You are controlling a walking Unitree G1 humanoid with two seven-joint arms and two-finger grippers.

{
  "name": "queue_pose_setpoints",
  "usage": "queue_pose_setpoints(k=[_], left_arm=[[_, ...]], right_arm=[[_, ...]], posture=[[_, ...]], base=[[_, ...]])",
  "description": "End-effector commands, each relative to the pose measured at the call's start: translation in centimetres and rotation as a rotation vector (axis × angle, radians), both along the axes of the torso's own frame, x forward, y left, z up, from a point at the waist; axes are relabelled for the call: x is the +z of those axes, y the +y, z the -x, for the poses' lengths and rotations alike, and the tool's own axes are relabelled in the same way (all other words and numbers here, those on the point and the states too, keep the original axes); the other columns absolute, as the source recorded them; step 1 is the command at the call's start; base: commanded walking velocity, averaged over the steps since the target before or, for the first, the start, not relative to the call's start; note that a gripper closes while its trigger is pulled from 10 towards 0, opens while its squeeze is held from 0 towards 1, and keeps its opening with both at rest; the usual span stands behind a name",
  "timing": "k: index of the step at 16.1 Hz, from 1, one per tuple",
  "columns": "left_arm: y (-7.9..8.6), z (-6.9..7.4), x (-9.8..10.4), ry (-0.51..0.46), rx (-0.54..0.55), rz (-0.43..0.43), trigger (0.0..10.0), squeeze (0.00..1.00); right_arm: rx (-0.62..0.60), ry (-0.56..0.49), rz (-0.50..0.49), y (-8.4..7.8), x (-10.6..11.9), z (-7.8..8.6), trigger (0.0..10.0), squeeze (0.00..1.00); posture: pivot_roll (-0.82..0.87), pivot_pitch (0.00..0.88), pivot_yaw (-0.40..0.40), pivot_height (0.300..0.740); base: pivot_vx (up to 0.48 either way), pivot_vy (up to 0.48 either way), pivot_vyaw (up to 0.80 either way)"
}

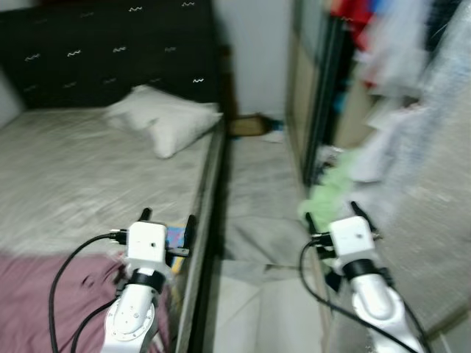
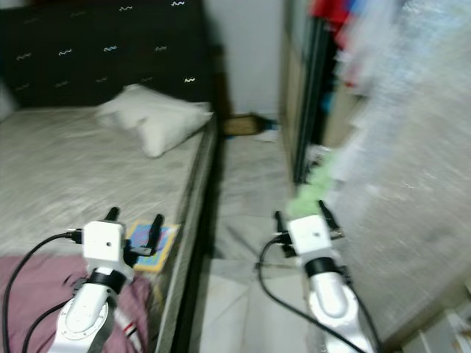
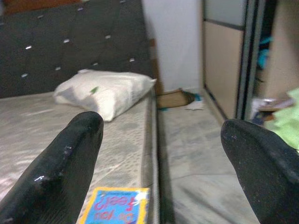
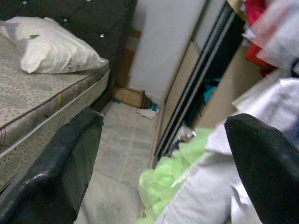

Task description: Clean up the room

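Note:
A colourful book [image 3: 117, 205] lies on the grey bed [image 1: 73, 169] near its right edge, partly behind my left gripper [image 1: 168, 218]. That gripper hovers open above the book with nothing between its fingers. A maroon cloth [image 1: 44, 294] is spread on the near end of the bed. A light green garment [image 1: 331, 187] is heaped on the floor beside the wardrobe. My right gripper [image 1: 332, 213] is raised over the floor aisle just before that heap, open and empty. A white pillow [image 1: 165, 118] rests by the black headboard.
A narrow tiled aisle [image 1: 257, 198] runs between the bed and an open wardrobe [image 1: 383, 73] with hanging clothes on the right. A flattened cardboard box [image 3: 173, 99] and scraps lie at the aisle's far end against the wall.

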State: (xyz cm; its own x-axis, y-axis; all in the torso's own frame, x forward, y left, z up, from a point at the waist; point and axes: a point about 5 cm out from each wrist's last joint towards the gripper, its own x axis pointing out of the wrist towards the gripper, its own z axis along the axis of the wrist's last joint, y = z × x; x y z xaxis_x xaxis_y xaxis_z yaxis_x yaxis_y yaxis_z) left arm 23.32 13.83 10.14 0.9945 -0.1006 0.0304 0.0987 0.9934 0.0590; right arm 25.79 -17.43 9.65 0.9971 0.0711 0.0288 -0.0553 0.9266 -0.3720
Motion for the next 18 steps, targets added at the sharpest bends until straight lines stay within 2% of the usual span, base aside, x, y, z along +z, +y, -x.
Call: queue_pose_setpoints(k=[1,18], left_arm=[[0.74,-0.04,0.08,-0.004,0.02,-0.033,10.0,0.0],[0.95,-0.42,0.15,-0.01,0.029,-0.041,10.0,0.0]], right_arm=[[0.027,-0.009,-0.016,0.95,0.27,-0.25,10.0,0.0],[0.042,-0.012,-0.037,1.45,0.33,-0.77,10.0,0.0]], posture=[[-0.08,0.0,0.038,0.74],[-0.08,0.0,0.041,0.74]], base=[[0.0,0.0,0.8],[0.0,0.0,0.8]])
